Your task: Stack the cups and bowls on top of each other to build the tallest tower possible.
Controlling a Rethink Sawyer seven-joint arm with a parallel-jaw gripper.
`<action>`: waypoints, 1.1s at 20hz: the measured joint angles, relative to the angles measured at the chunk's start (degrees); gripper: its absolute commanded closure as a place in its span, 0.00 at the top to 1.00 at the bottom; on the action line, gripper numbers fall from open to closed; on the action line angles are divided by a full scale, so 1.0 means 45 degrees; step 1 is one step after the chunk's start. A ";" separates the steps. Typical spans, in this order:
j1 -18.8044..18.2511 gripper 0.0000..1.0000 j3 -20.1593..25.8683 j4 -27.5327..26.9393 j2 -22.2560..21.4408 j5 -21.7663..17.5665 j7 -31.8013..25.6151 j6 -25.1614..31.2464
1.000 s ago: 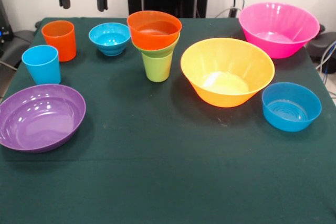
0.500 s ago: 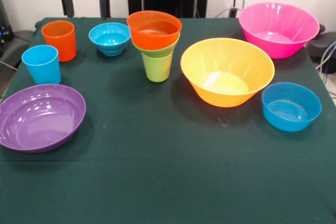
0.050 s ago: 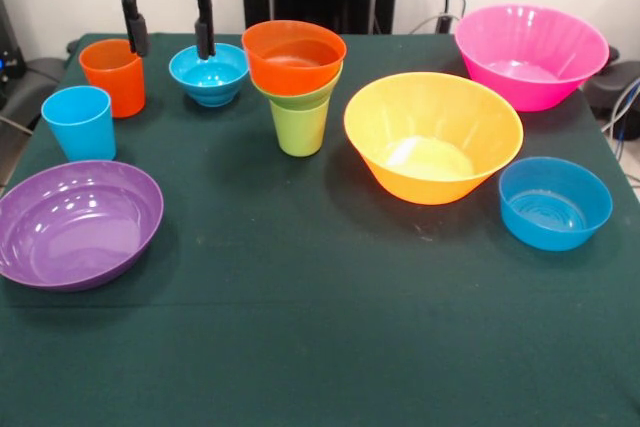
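— Purple bowl (image 3: 78,224) far left, light blue cup (image 3: 79,122) and orange cup (image 3: 114,76) behind it.

— And the gripper (image 3: 169,35)?

— Fingers spread wide, empty, hanging between the orange cup and the small blue bowl (image 3: 208,73).

— The tower (image 3: 296,82)?

— Centre: orange bowl (image 3: 293,55) over a green bowl (image 3: 305,97) on the lime green cup (image 3: 299,127). Rightward, yellow-orange bowl (image 3: 433,136), pink bowl (image 3: 531,55), medium blue bowl (image 3: 554,203).

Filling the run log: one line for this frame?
gripper: open, empty, above orange cup and small blue bowl | tower: three pieces
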 measured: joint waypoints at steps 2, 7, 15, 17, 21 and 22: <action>0.0000 1.00 -0.0001 -0.0064 0.0121 -0.0107 0.0000 0.0000; -0.0003 1.00 -0.0001 -0.0259 0.0292 -0.0231 0.0000 0.0000; -0.0068 1.00 -0.0001 -0.0661 0.0701 -0.0276 0.0000 0.0000; -0.0096 1.00 -0.0001 -0.0769 0.0867 -0.0300 0.0000 0.0000; -0.0129 1.00 -0.0001 -0.0847 0.1042 -0.0324 0.0000 0.0000; -0.0130 1.00 -0.0003 -0.0895 0.1118 -0.0332 0.0000 0.0000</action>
